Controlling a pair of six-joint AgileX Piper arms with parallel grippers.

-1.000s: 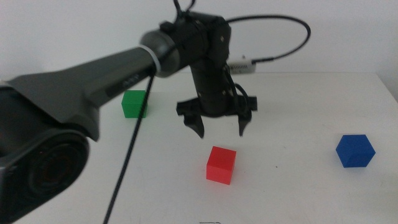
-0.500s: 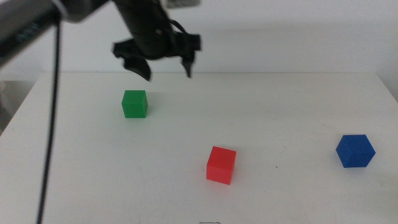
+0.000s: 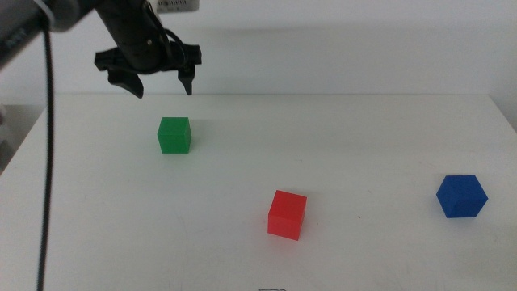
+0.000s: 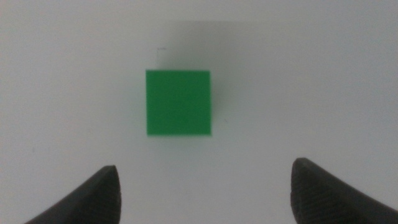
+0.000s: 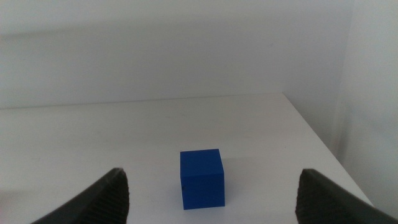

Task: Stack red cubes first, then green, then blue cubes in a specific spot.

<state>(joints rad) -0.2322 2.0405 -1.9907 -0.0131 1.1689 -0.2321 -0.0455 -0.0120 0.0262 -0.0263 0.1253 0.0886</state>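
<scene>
The left pincer (image 3: 158,81), jaws spread (empty), has swung from the small matte red cube (image 3: 287,214) to above the green cube (image 3: 174,135), far left: green's next.

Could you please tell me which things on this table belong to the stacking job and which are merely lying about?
Part of the job:
- red cube
- green cube, under the open left gripper
- blue cube

Lying about:
- nothing else on the white table

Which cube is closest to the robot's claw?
The green cube. The left gripper hovers open just above and behind it, while the red cube and blue cube sit much farther away.
</scene>
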